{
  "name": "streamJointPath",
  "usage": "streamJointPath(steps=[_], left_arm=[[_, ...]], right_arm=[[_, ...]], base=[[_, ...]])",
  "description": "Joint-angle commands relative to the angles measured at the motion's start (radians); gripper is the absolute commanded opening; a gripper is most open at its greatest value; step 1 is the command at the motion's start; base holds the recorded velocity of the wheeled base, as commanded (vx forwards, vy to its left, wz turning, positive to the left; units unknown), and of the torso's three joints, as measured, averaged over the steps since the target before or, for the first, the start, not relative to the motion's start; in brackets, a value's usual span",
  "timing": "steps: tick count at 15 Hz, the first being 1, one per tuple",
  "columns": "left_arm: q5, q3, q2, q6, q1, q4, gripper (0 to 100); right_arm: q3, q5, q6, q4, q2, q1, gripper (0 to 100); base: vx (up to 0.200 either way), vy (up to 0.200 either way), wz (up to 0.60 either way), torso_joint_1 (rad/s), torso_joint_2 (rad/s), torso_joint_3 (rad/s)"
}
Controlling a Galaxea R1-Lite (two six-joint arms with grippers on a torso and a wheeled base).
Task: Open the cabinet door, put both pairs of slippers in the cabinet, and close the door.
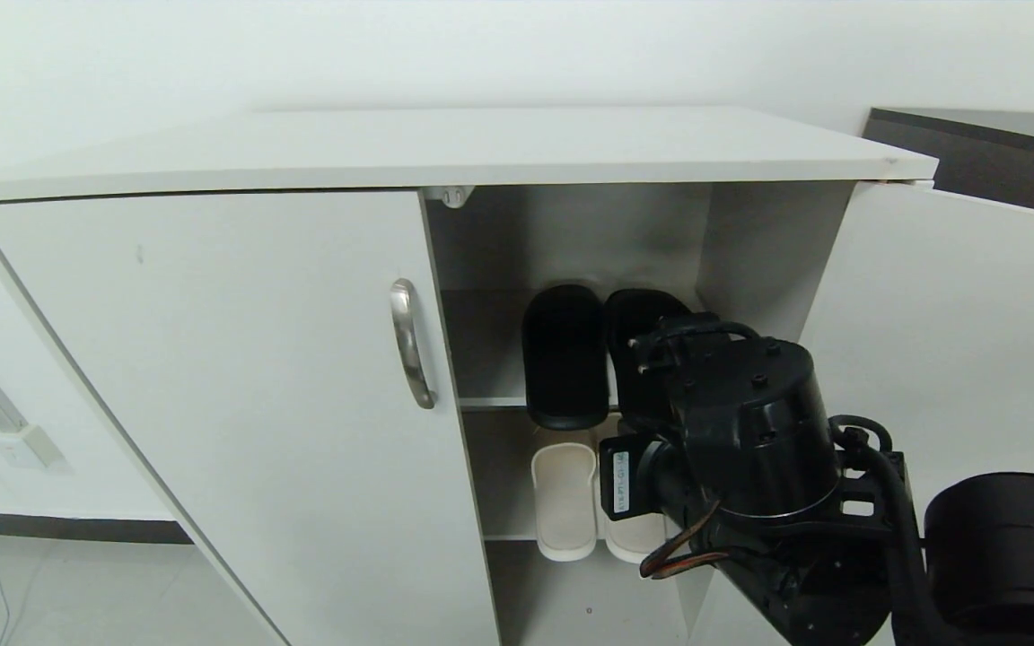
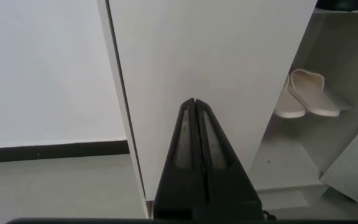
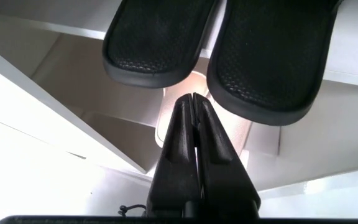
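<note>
Cabinet, white, against a white wall. Left door shut, with its metal handle upright near the inner edge. Right door swung wide open.

Black slippers: on the upper shelf in the open half, side by side and close together. Long axis runs front to back. The near rounded ends hang over the shelf's front edge, and the right wrist view shows their textured soles from beneath. Cannot tell which end is the toe.

White slippers: on the shelf below, directly under the black pair, also side by side. Long axis front to back again. Open footbeds show at the near ends, so the toes seem to point into the cabinet. Near ends slightly past the shelf edge.

Right arm: in front of the open half, covering part of the right-hand slipper of each pair. Right gripper: fingers pressed together, holding nothing, just below the overhanging black ends and aimed at the gap between them.

Left gripper: fingers clenched together, nothing between them, low down and facing the shut left door.
</note>
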Motion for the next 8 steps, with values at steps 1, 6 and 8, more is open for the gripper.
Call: streamJointPath(steps=[1,6,8], left_arm=[[0.0,0.0,0.001,0.001,0.001,-0.001,0],[0.0,0.0,0.001,-0.001,-0.001,0.001,0],[0.0,0.0,0.001,-0.002,-0.001,-0.001,0]], right_arm=[[0.002,-0.002,-0.001,-0.002,0.009,0.001,0],[0.002,-0.002,-0.001,-0.002,0.009,0.001,0],[0.003,-0.002,-0.001,-0.002,0.011,0.001,0]], base=[[0.0,0.0,0.0,0.0,0.0,0.0],[-0.16,0.0,0.0,0.005,0.0,0.002],[-0.2,0.0,0.0,-0.002,0.0,0.002]])
